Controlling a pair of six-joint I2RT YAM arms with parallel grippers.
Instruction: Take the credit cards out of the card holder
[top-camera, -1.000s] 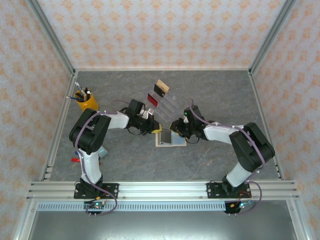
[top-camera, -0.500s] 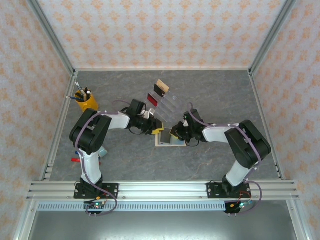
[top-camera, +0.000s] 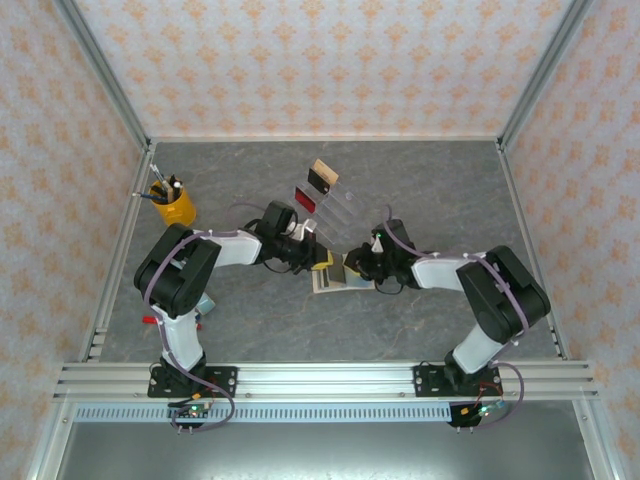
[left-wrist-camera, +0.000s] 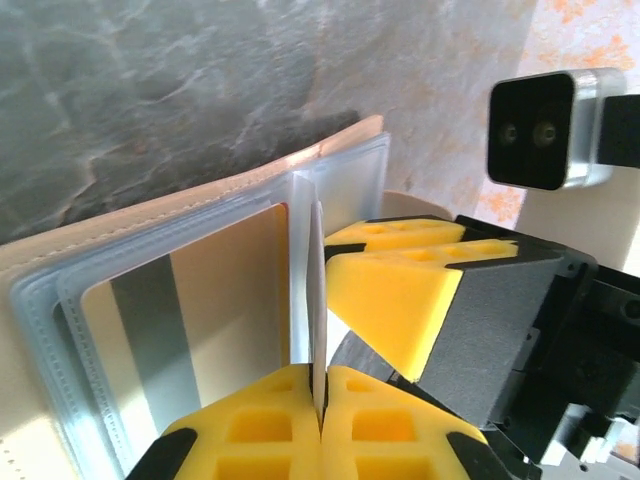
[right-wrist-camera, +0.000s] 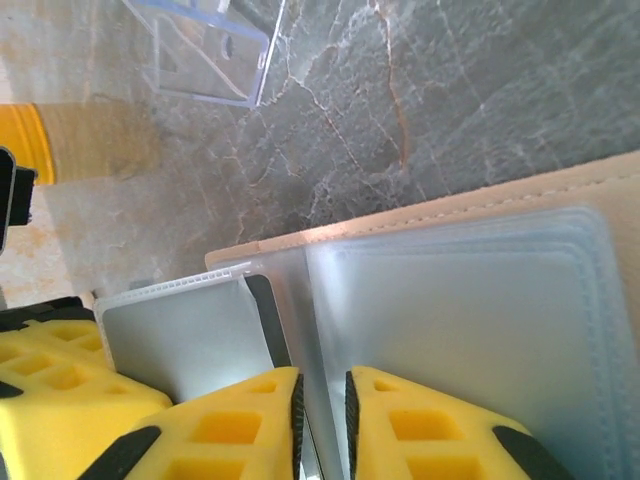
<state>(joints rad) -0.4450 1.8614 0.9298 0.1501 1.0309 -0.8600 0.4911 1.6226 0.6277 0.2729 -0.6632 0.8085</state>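
Overhead view: on a grey stone-look table, two arms meet over the tan card holder, which lies open near the middle. Since a second ago the left gripper has pushed rightward onto the holder's left edge. The right gripper has come nearer and settled on the holder too, and the holder has skewed slightly. Farther back, a clear stand holds a red card, a black card and a tan card. These are the same three as before, so no card has come out in that time.

Left wrist view: the left fingers are pressed together on a thin clear sleeve leaf of the holder. Left of it, a pale card with a grey stripe sits inside a sleeve.

Right wrist view: the right fingers stand almost together, with a small gap between them. The arms are likely parting the sleeves to reach the card left inside.
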